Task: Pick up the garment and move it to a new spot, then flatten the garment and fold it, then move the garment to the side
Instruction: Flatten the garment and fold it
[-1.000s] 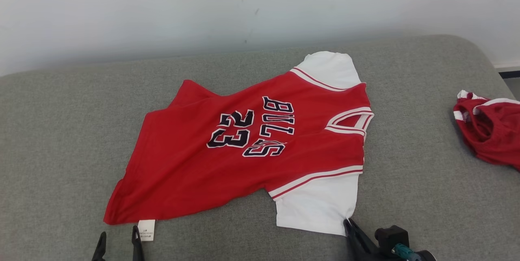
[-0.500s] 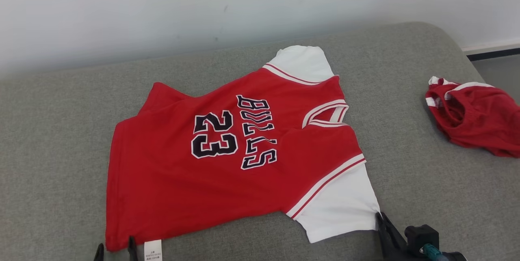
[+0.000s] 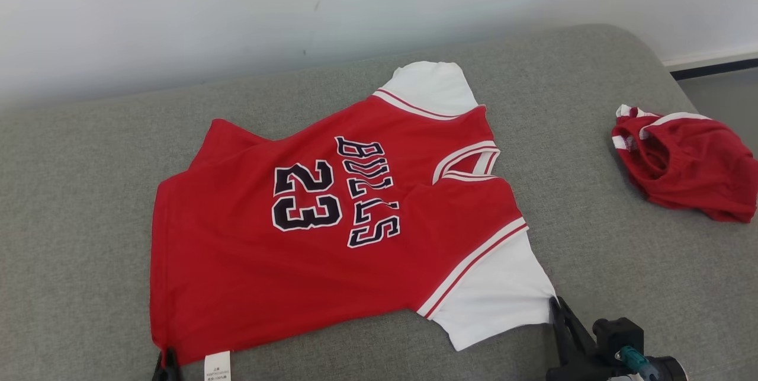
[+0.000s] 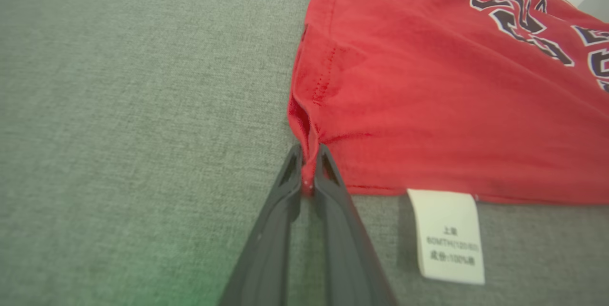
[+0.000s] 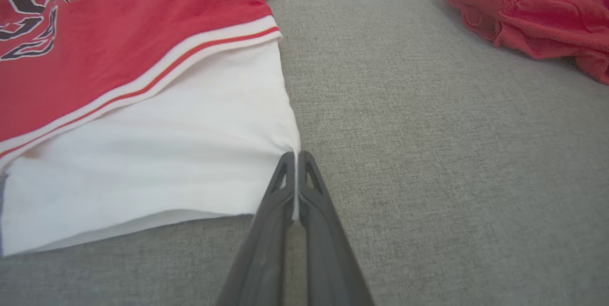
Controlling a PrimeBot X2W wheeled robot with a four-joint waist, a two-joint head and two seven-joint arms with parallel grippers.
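Observation:
The garment (image 3: 331,221) is a red jersey with white sleeves and black "BULLS 23" lettering, spread face up on the grey cushioned surface (image 3: 89,191). My left gripper (image 3: 167,360) is at the jersey's near hem corner; in the left wrist view the left gripper (image 4: 308,163) has its fingers pinched on a fold of red hem (image 4: 304,125). My right gripper (image 3: 555,305) is at the near white sleeve (image 3: 497,298). In the right wrist view the right gripper (image 5: 296,163) is shut on that sleeve's (image 5: 166,153) corner.
Crumpled red shorts (image 3: 687,162) with white trim lie at the right of the surface, also in the right wrist view (image 5: 537,15). A white care label (image 4: 447,234) hangs from the jersey's hem. A white wall (image 3: 355,2) runs behind.
The left gripper's fingers have closed onto the hem corner. The jersey's near hem has been drawn out flatter towards me. The head camera has shifted, so the whole scene sits differently.

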